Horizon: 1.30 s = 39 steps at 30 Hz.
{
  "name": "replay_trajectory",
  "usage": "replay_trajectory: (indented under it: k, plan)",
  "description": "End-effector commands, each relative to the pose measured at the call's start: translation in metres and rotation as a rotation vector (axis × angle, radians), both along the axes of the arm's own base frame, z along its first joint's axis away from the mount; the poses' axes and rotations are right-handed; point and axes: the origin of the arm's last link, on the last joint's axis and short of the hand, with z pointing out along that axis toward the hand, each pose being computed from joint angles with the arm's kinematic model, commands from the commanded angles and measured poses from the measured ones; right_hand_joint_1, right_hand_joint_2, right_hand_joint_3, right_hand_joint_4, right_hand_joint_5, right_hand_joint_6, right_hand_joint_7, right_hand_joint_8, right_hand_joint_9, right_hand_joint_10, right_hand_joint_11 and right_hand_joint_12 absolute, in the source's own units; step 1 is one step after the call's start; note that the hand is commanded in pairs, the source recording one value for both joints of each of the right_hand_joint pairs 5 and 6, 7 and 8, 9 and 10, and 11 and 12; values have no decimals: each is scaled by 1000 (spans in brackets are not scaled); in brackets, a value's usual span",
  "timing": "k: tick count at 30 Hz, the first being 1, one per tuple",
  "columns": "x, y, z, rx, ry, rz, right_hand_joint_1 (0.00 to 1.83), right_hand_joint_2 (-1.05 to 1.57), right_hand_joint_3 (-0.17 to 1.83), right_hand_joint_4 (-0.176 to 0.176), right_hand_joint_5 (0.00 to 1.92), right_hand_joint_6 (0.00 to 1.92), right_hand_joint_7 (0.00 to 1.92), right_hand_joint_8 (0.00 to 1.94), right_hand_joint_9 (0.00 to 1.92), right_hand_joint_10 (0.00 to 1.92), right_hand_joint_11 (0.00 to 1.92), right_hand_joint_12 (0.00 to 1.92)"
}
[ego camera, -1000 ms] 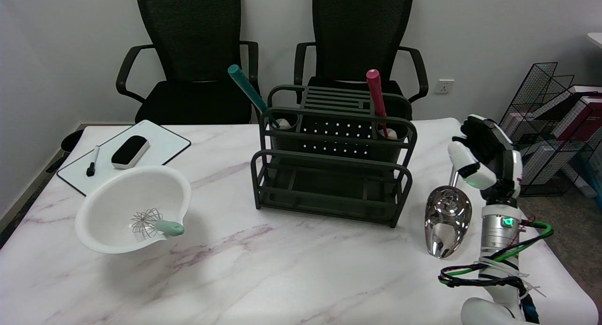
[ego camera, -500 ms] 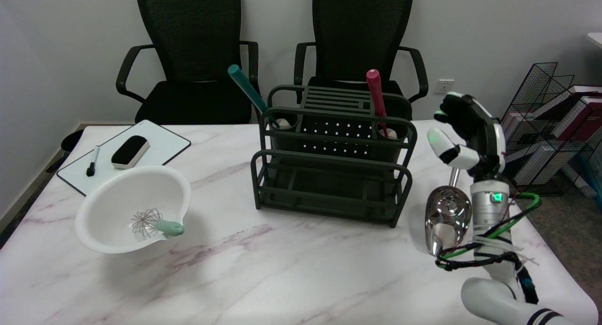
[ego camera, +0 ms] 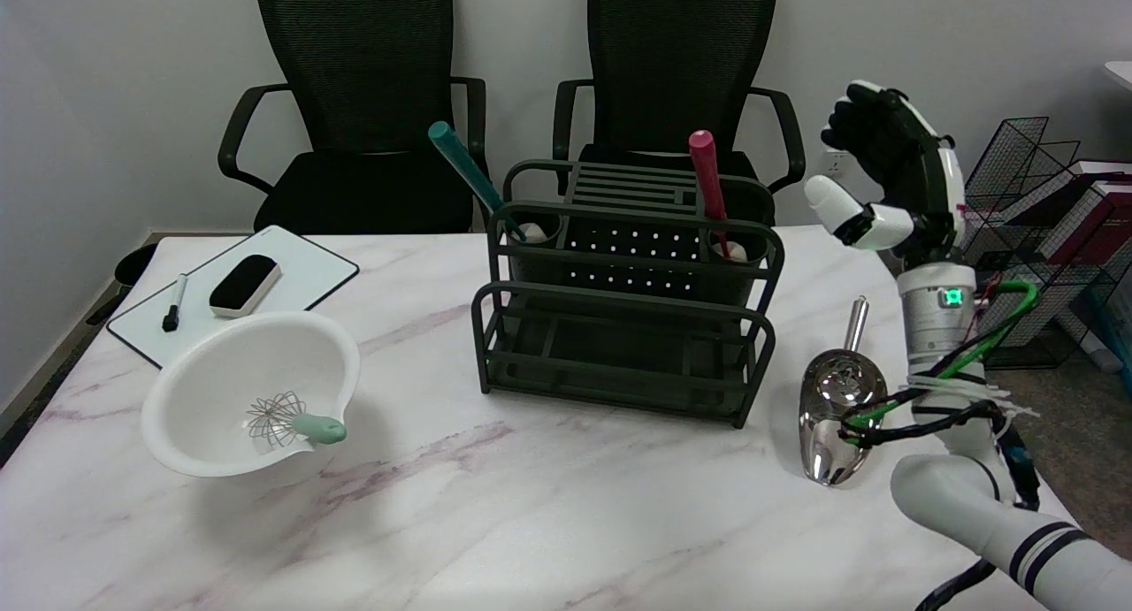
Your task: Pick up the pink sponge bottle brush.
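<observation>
The right hand (ego camera: 889, 182), partly open and holding nothing, is hovering right of the pink sponge bottle brush (ego camera: 707, 187), which is standing nearly upright, handle up, in the dark rack's (ego camera: 619, 328) far-right cup

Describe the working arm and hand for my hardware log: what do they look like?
The right hand is black with white shells and white fingertips. The right arm is glossy white with dark stripes low down, and has a silver wrist cylinder with a green light. Green and black cables, zip-tied, run along it.
</observation>
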Motion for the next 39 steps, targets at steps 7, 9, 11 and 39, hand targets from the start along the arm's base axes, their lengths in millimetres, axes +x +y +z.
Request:
replay_trajectory:
  k: [7, 9, 11, 39]
  plan:
    - [62, -71, -18, 147, 109, -34, 1170, -94, 1112, 0, 420, 420, 551, 551, 506, 506, 509, 509]
    - [65, -76, -17, 149, 110, -43, 1173, -106, 1112, 0, 394, 394, 552, 552, 504, 504, 501, 501]
    - [68, -81, -18, 156, 107, -51, 1174, -110, 1110, 0, 371, 371, 558, 558, 506, 506, 493, 493]
    - [56, -88, -43, 247, 46, -98, 1145, -12, 1059, 0, 341, 341, 627, 627, 586, 586, 607, 607]
